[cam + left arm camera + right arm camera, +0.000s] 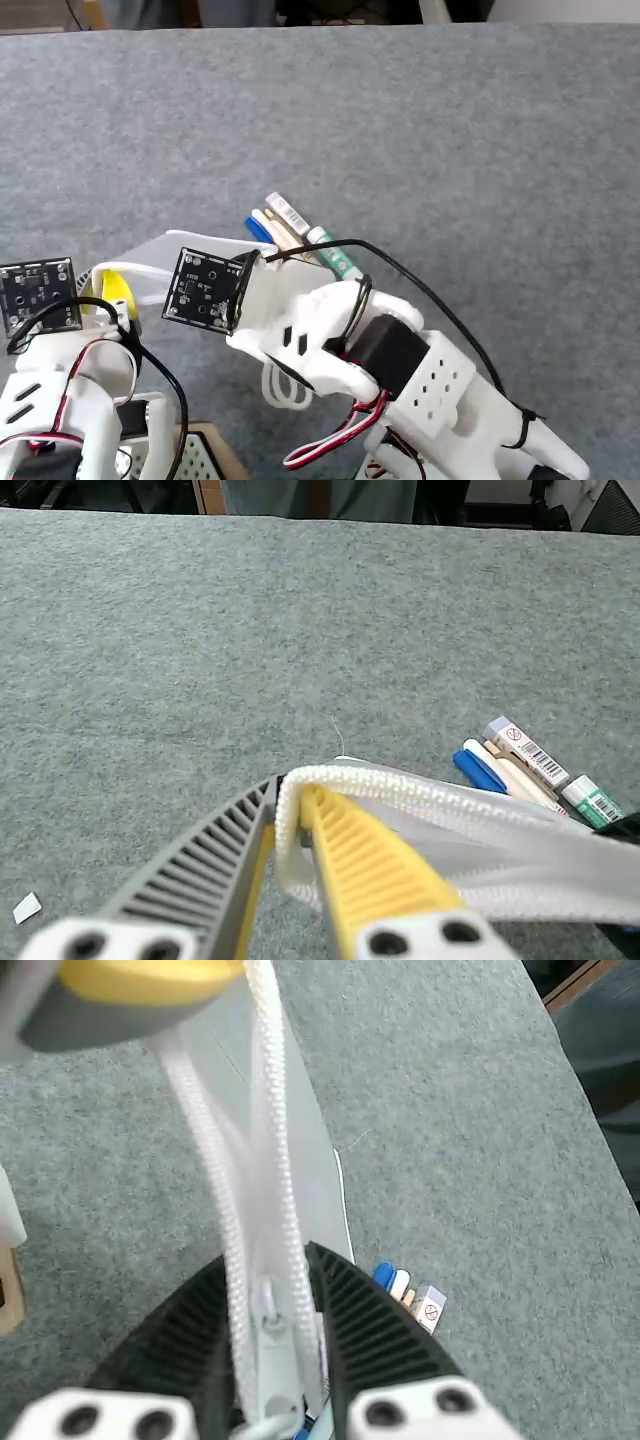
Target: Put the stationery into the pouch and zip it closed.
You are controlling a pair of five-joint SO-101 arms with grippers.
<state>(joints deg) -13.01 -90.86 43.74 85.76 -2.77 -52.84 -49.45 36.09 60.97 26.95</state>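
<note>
Your left gripper (288, 798) pinches the pouch (520, 830) by its end, and your right gripper (265, 1265) is open around the zipper (268, 1310). The stationery (300, 235) pokes out at the pouch's other end. The grey table (450, 130) stretches wide beyond it. One barcode label (530, 750) is too small to read.

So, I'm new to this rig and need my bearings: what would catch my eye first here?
First, the white pouch held between the two arms near the table's front. The left gripper pinches one end of it, and the right gripper is open around the zip. Next, the bunch of pens at the pouch's far side, their ends showing past it.
</note>
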